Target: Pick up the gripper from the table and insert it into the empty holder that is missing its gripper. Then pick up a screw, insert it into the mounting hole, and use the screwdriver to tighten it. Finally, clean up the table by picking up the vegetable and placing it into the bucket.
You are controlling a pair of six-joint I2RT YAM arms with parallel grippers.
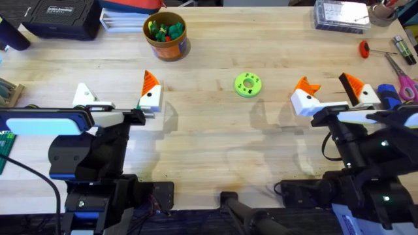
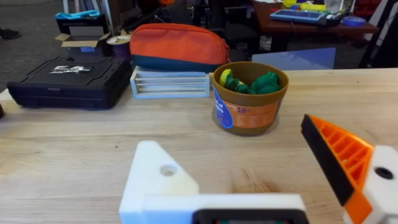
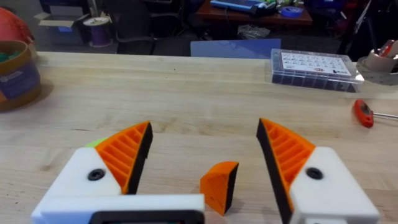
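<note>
Orange wedge tip sits loose on the table toward its right side, right between the right gripper's wide-open, empty fingers. Looks light, stiff plastic, so I'd pinch its flat sides. Left gripper is open and empty too, its bare white holder missing a tip.

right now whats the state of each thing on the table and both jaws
left gripper: open, one finger base bare, no orange tip
right gripper: open, straddling the loose orange tip
orange tip: loose on the table, ungrasped
bucket: upright, holding green toys
lime-green disc: flat on the table
blue screwdriver: lying untouched by the right gripper
</note>
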